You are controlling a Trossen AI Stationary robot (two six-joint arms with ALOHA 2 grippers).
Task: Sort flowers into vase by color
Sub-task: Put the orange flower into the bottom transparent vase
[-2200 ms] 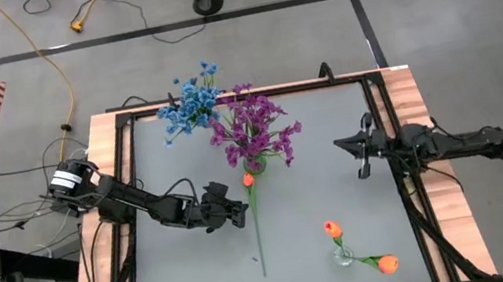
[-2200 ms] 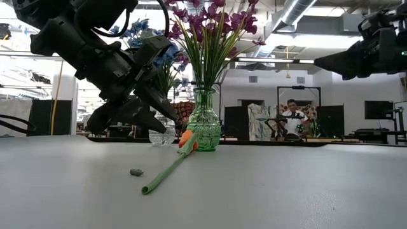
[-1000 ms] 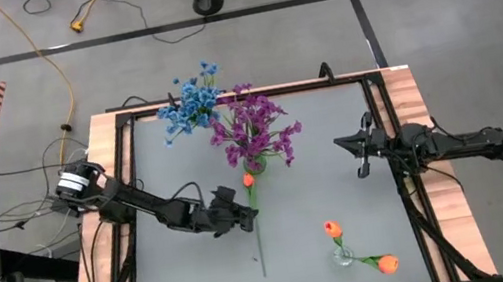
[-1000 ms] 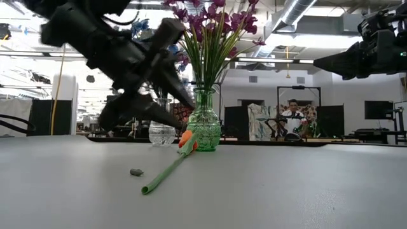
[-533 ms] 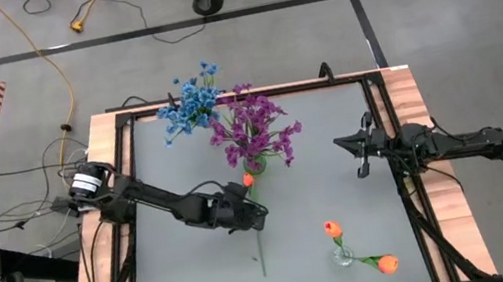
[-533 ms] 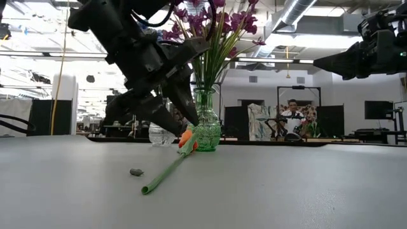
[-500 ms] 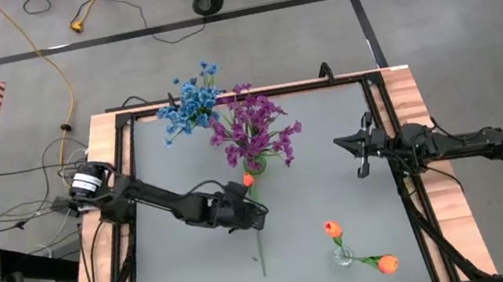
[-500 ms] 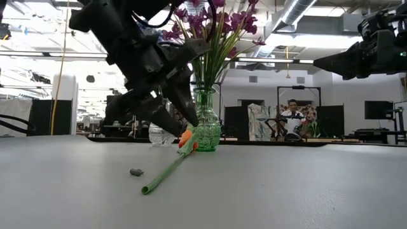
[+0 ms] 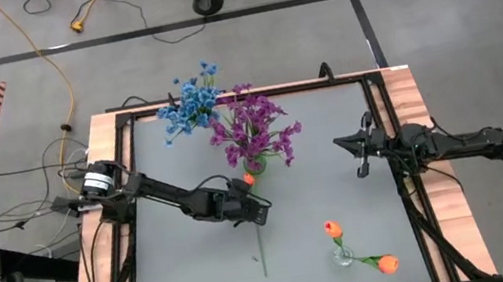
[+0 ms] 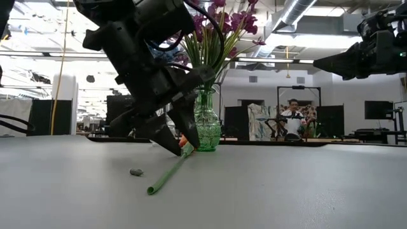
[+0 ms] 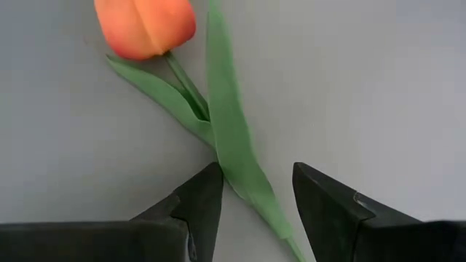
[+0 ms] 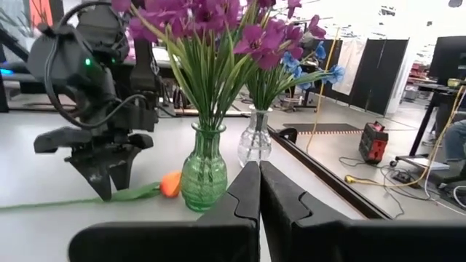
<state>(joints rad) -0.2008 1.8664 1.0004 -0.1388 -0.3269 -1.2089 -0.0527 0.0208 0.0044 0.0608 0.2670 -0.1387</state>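
Left gripper [image 11: 255,191] astride tulip stem [image 11: 237,156] on table [image 9: 343,207], beside vase [image 10: 205,130].

Overhead, table-level, two wrist views (close)

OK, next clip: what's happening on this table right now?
The left tool is down over an orange tulip lying on the table, fingers open on either side of its stem, not yet closed. The tulip lies beside the green vase of purple flowers; blue flowers stand behind, and two more tulips sit in a small vase. The right tool waits shut at the table's right edge.
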